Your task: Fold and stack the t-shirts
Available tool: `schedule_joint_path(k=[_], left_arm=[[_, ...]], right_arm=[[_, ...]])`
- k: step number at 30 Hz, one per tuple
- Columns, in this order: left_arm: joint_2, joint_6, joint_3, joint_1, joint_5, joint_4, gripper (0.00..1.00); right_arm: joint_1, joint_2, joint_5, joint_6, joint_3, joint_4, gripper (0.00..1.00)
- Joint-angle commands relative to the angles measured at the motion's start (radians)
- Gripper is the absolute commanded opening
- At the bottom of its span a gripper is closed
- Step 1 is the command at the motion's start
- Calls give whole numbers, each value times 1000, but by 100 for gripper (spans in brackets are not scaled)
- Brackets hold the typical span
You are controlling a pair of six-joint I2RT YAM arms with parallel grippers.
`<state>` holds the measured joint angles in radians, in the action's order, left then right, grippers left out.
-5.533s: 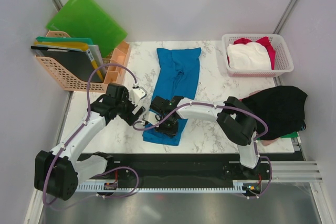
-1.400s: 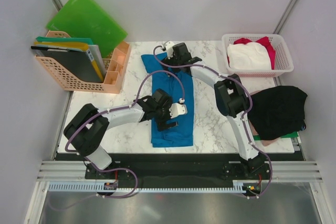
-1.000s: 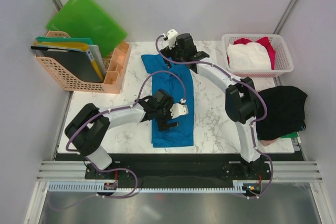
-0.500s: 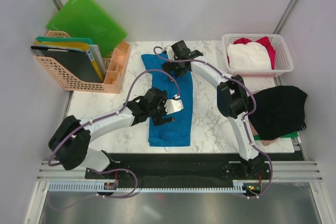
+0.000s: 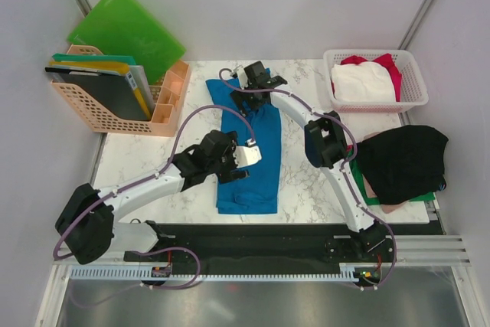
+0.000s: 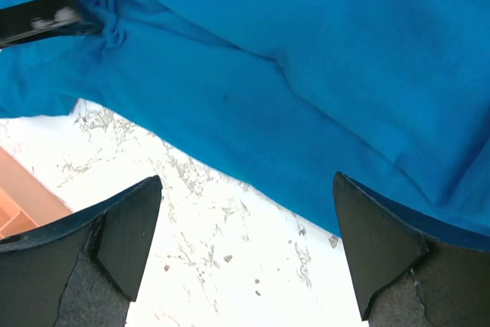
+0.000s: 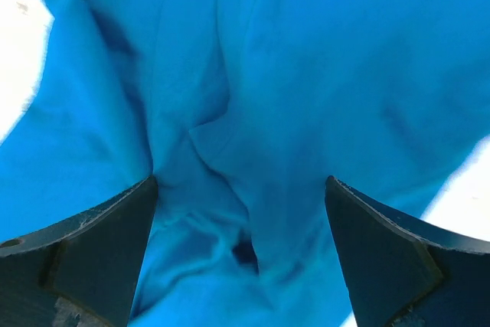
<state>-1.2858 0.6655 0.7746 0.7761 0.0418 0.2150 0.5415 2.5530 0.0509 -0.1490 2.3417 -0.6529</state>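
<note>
Lying on the table: I see the blue t-shirt (image 5: 253, 155) stretched lengthwise down the middle of the marble table (image 5: 321, 181), its far end rumpled and its near end close to the front edge.
Left gripper (image 5: 233, 170): released, jaws wide with nothing between them; it sits over the shirt's left edge about halfway along.
Left wrist view: the fingers (image 6: 126, 235) frame the shirt's hem and bare marble; I cannot tell whether they touch the cloth.
Right gripper (image 5: 256, 89): released, jaws wide apart; it is reached out over the shirt's far end.
Right wrist view: bunched folds of blue cloth fill the space between the fingers (image 7: 383, 258); contact is probably close, but the view does not settle it.
Black t-shirt (image 5: 402, 160): heaped at the table's right edge, well apart from the blue one.
Beneath it: a pale pink layer (image 5: 373, 189) and a sliver of green (image 5: 425, 198) show.
Basket (image 5: 413, 99): white lattice, far right corner, holding a white t-shirt (image 5: 364, 82) and a red t-shirt (image 5: 387, 63).
File rack (image 5: 99, 116): orange, far left, holding upright folders.
Green folder (image 5: 126, 28): leaning on the wall behind the rack.
</note>
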Motion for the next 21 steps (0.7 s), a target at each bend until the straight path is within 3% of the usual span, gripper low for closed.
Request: schedule_joint_path(k=[1,9,14,21], left_arm=[[45,62,-37,-6,55,-54,100],[80,54,-78,-15,58,-57,100],[75,52,-81,-18,58,-60,100],[71,45,-74,-20,53,-62,100]], right_arm=[[9,65,1,-17,22,42,98],[12,159,-124,-35,30,160,98],[55,148,-379,-110,-27,313,98],[66,11,-389,-52,-198,439,98]])
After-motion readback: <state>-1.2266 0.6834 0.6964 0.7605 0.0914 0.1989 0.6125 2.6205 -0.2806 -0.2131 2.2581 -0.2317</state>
